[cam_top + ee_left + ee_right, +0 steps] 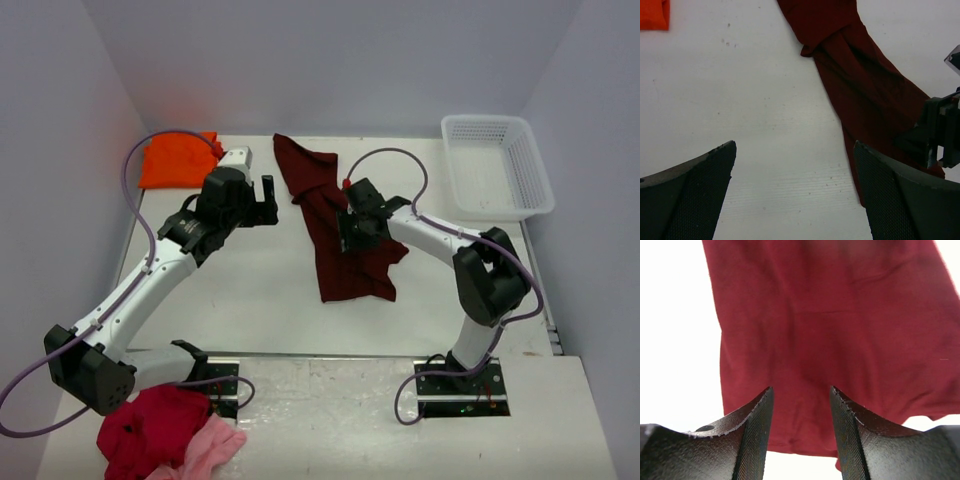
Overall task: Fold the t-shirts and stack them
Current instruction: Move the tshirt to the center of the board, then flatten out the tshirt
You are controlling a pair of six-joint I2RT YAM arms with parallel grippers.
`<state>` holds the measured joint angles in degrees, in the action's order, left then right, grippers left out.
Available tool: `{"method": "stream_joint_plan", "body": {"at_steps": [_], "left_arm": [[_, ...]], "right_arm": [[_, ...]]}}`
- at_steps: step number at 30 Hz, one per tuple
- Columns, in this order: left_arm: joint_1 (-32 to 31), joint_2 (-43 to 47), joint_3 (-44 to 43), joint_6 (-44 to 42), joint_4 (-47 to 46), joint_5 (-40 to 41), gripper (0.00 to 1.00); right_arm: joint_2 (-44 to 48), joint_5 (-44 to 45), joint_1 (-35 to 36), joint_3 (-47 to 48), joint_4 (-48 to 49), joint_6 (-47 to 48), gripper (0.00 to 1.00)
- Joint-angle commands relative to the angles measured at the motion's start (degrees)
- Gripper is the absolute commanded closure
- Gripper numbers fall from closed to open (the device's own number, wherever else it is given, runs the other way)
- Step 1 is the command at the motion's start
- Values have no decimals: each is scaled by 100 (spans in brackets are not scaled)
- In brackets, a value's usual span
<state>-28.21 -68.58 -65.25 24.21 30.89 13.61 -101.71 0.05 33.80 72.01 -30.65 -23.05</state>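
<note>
The dark maroon t-shirt (350, 275) lies crumpled in a long strip down the middle of the table, also seen in the left wrist view (860, 85) and filling the right wrist view (830, 315). My right gripper (350, 228) (801, 390) is down over its middle, jaws partly apart with cloth between and below them. The orange t-shirt (178, 160) (654, 14) sits folded at the far left corner. My left gripper (268, 200) (794, 150) hovers wide open over bare table, just left of the maroon shirt, holding nothing.
A white plastic basket (497, 165) stands at the far right. A crimson garment (150, 425) and a light pink one (210, 450) lie heaped by the left arm's base. The right arm's wrist (940, 135) shows at the right edge of the left wrist view.
</note>
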Motion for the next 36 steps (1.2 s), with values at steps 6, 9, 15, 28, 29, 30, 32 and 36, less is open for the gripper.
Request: {"method": "stream_joint_plan", "body": {"at_steps": [6, 9, 15, 28, 29, 30, 32, 36], "left_arm": [[-18, -15, -154, -197, -172, -78, 0], [-18, 28, -102, -206, -163, -60, 0], [-18, 81, -93, -241, -163, -60, 0], [-18, 169, 13, -259, -189, -77, 0], [-18, 187, 21, -259, -189, -77, 0], [-18, 187, 48, -259, -198, -77, 0], [-18, 187, 74, -259, -224, -104, 0], [-18, 204, 153, -250, -251, -113, 0]], "right_arm": [[-24, 135, 390, -362, 516, -551, 50], [-7, 258, 390, -582, 631, -683, 51], [20, 653, 390, -820, 614, -1017, 52], [-7, 1190, 390, -600, 341, -1140, 57], [28, 1251, 390, -609, 332, -1158, 57], [55, 1251, 390, -600, 332, -1141, 58], [37, 1330, 390, -557, 227, -1167, 59], [72, 1471, 390, -653, 261, -1263, 62]]}}
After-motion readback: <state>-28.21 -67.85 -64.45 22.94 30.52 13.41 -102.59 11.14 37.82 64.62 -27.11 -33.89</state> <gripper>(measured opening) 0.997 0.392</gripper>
